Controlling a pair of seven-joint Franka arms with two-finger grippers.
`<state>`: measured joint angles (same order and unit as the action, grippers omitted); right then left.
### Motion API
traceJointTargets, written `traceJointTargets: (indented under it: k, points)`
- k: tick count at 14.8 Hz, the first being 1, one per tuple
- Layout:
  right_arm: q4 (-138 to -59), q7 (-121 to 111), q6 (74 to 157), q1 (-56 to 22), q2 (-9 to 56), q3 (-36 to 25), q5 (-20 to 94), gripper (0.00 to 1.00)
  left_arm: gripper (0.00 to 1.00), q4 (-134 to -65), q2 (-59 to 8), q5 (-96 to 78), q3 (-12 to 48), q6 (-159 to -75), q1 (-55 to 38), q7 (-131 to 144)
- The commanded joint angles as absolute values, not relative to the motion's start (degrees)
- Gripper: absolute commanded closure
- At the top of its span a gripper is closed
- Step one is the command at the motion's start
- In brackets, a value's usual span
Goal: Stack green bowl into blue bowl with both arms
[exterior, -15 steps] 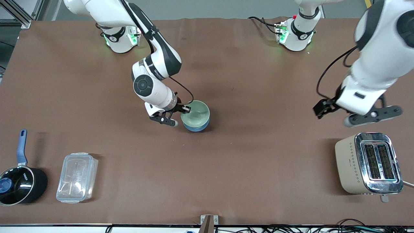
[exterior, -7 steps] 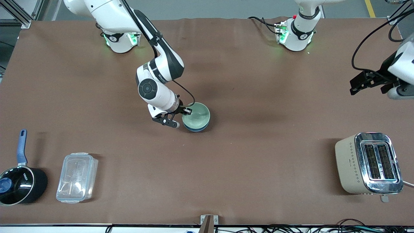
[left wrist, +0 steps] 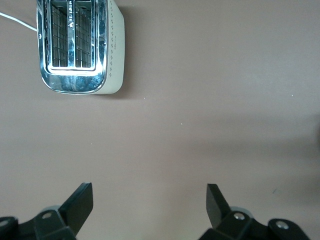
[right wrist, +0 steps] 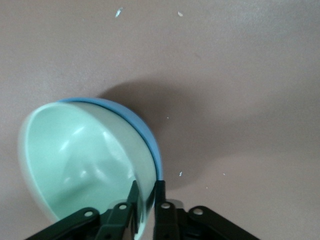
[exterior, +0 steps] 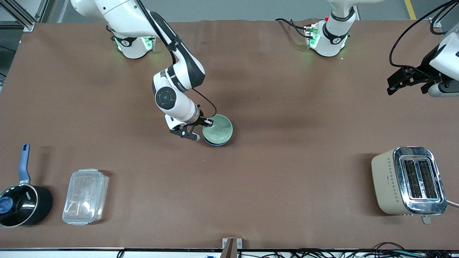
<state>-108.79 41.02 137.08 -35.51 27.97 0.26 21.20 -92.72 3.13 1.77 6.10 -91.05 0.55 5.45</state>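
The pale green bowl sits inside the blue bowl near the middle of the table. Only a strip of the blue bowl shows round the green one. My right gripper is shut on the green bowl's rim, on the side toward the right arm's end. In the right wrist view its fingers pinch the green bowl's wall, with the blue bowl's rim just outside it. My left gripper is open and empty, up in the air over bare table at the left arm's end; in the left wrist view nothing lies between its fingers.
A beige and chrome toaster stands near the front camera at the left arm's end, also in the left wrist view. A black saucepan with a blue handle and a clear plastic box stand at the right arm's end.
The left arm has swung up and away from over the toaster toward its end of the table. The right gripper and green bowl have shifted slightly and settled lower into the blue bowl.
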Motion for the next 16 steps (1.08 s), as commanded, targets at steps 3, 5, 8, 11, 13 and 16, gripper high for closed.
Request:
traceJointTargets:
  k: [3, 5, 8, 11, 13, 16]
  points:
    - [-108.0, 44.1, 136.9, -35.3, 25.2, -0.6, 22.2, 0.48, 0.0, -93.4, 3.7, 1.1, 6.8, -91.7, 0.2, 5.8]
    - [-107.8, 46.2, 135.5, -34.2, 21.9, -0.7, 22.1, 0.32, 0.0, -93.3, 3.4, 1.1, 6.8, -91.7, 0.2, 5.8]
    - [-107.8, 44.4, 131.3, -29.7, 15.2, -1.1, 20.9, 0.07, 0.0, -93.4, 3.5, 1.0, 7.1, -91.6, 0.3, 4.9]
    - [-107.8, 31.9, 121.1, -21.4, 8.4, -2.1, 16.4, 0.01, 0.0, -93.3, 3.3, 1.0, 7.1, -91.7, 0.4, 4.8]
    - [-107.7, 21.1, 117.7, -13.3, 4.7, -2.1, 15.5, 0.0, 0.0, -93.3, 3.3, 1.0, 7.1, -91.7, 0.4, 4.9]
    - [-103.5, 10.9, 115.8, -3.6, 3.3, -2.1, 14.0, 0.0, 0.0, -93.3, 3.3, 1.0, 7.0, -91.8, 0.4, 4.9]
